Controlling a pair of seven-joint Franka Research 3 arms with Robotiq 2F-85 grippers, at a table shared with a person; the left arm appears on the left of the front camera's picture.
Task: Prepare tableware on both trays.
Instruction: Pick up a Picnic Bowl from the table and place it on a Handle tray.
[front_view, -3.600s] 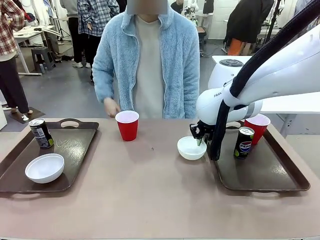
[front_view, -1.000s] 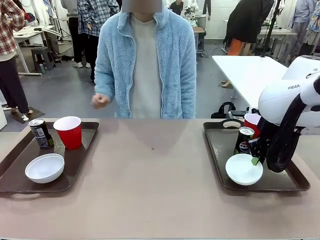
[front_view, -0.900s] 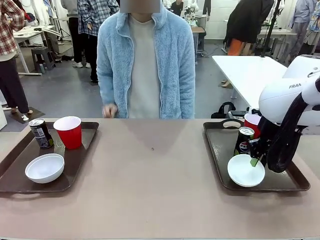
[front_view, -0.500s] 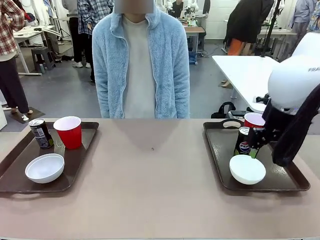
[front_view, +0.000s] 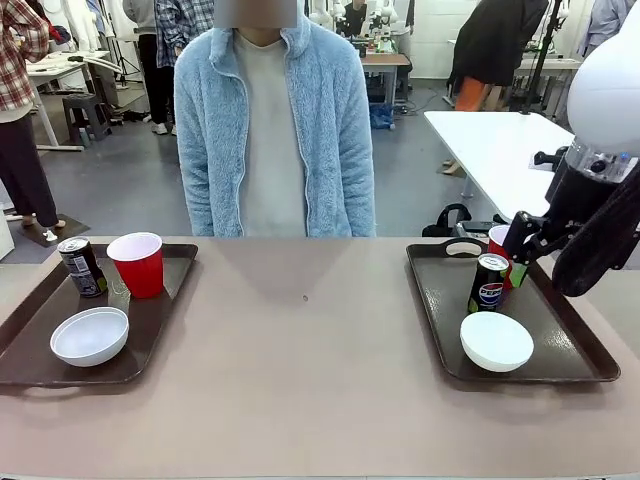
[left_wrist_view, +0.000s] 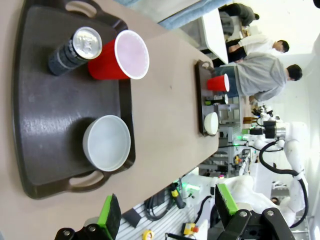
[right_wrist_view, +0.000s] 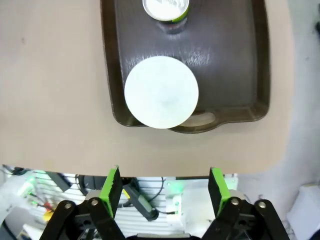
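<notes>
**Tableware sitting on both trays**

I'm seeing a bowl (front_view: 496, 340), Pepsi can (front_view: 488, 284) and red cup (front_view: 503, 243) on the right tray (front_view: 446, 330), at 4 o'clock. Right gripper (right_wrist_view: 164, 187) is hovering agape, empty; left gripper (left_wrist_view: 165, 207) likewise. Bowl is looking light, slick: I'm favouring its rim.

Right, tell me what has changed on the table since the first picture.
The right gripper carried the shallow round white bowl from the bare table onto the right dark brown plastic tray, let it go and rose, jaws open. The person moved the red plastic cup from the table's middle onto the left brown tray, then withdrew the hand. Both cans, the other bowl and the other cup stayed.
</notes>
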